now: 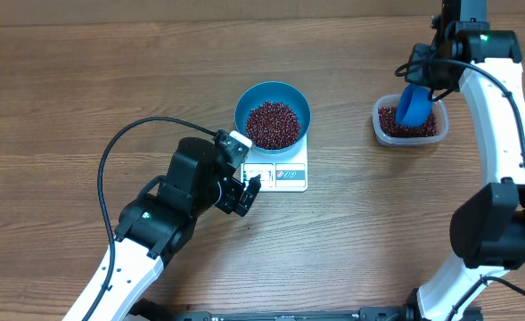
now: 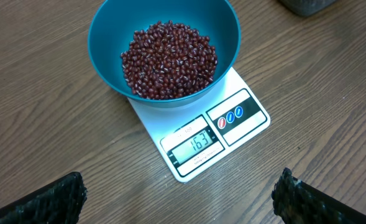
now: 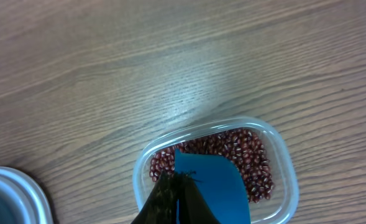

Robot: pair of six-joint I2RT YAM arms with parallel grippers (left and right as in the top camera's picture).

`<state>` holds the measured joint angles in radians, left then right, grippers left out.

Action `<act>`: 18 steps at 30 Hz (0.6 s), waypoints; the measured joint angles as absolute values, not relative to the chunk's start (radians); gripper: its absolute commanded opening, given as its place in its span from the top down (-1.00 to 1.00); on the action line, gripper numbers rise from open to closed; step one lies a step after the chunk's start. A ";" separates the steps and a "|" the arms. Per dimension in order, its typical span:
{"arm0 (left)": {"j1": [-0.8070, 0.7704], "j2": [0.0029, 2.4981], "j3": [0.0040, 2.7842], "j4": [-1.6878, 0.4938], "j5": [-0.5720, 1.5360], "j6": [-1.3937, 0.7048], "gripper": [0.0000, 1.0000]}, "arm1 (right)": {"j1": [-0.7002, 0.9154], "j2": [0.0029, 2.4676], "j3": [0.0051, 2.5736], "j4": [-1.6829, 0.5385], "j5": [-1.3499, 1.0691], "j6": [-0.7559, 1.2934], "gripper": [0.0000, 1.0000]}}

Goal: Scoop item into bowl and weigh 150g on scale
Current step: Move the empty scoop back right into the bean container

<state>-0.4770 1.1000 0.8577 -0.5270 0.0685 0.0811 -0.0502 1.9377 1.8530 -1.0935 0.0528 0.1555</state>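
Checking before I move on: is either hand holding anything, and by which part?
Right hand grips the small blue plastic scoop by its handle end, over the clear plastic tub. Left hand is open, empty.

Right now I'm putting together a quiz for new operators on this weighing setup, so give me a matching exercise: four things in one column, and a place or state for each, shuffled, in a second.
Column one:
1. bowl
2. scoop
3. scale
4. left gripper

Column two:
A. open, holding nothing
B. in the right gripper, at the clear tub
C. holds a heap of beans
D. white, flat on the table, under the bowl

Pairs: 1-C, 2-B, 3-D, 4-A
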 measured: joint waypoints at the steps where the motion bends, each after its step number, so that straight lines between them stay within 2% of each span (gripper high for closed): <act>1: -0.477 1.100 0.858 -0.527 0.068 0.081 -0.99 | -0.050 1.949 1.853 -1.094 0.052 0.157 0.93; 18: -0.477 1.100 0.858 -0.527 0.068 0.081 -0.99 | -0.050 2.022 1.852 -1.097 0.048 0.157 0.93</act>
<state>-0.4770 1.1000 0.8577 -0.5270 0.0685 0.0811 -0.0502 2.0216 1.8523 -1.0973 0.0483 0.1566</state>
